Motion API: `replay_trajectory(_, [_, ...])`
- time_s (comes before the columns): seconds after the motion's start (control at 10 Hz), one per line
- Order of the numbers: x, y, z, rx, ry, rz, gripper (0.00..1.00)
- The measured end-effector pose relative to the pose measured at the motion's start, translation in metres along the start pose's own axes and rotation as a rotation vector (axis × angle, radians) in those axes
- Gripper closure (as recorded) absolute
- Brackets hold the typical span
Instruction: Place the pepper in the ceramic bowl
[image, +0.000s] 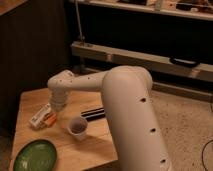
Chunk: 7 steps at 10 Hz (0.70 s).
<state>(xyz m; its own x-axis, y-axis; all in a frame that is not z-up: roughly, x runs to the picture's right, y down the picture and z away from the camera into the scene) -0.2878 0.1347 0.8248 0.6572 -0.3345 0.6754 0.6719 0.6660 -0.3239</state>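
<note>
The small orange pepper (50, 120) lies on the wooden table (97, 145) at its left side, beside a white printed tube (39, 116). My gripper (55, 113) points down at the end of the white arm, right over the pepper, and the wrist hides little of it. The green ceramic bowl (35, 156) sits at the table's front left corner, apart from the pepper and nearer the camera.
A whitish plastic cup (78, 128) stands upright near the table's middle, just right of the gripper. A flat black item (95, 113) lies behind the cup. My bulky white arm (132, 115) covers the table's right side. A metal shelf rack (150, 57) stands behind.
</note>
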Motion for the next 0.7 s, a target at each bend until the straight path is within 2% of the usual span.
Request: replay_trajectory(0.7, [-0.007, -0.006, 0.012, -0.026, 0.003, -0.018, 0.54])
